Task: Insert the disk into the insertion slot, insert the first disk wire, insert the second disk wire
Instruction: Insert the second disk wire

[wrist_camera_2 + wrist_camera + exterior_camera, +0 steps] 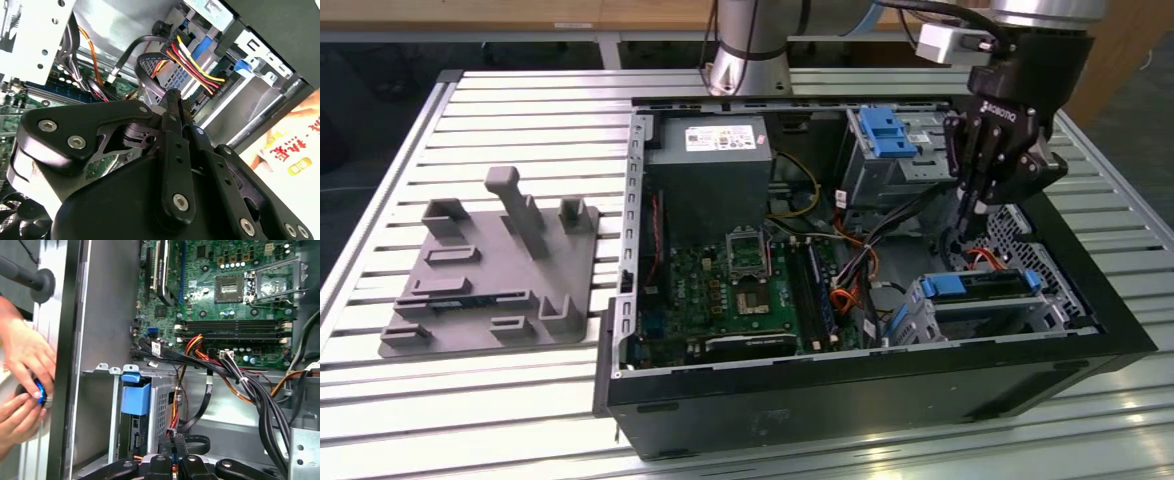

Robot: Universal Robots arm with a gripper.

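Observation:
The disk (987, 286), silver in its blue carrier (135, 396), lies inside the insertion slot (1014, 316), a small perforated cage at the case's near right corner in the exterior view. My gripper (970, 232) hangs just behind the disk's rear end, fingers pressed together. In both wrist views the fingertips (166, 444) pinch a flat black disk wire, beside a separate plug with red, yellow and black strands (197, 64) running off it. A thin red wire (983, 259) sits between the fingertips and the disk.
The open computer case (854, 385) holds the motherboard (734, 290), a power supply (710, 170) and a taller bay with a blue latch (887, 135). Thick black cable bundles (260, 400) cross beside the cage. A person's hands (22, 365) rest outside the case wall. A grey fixture (494, 270) stands on the table.

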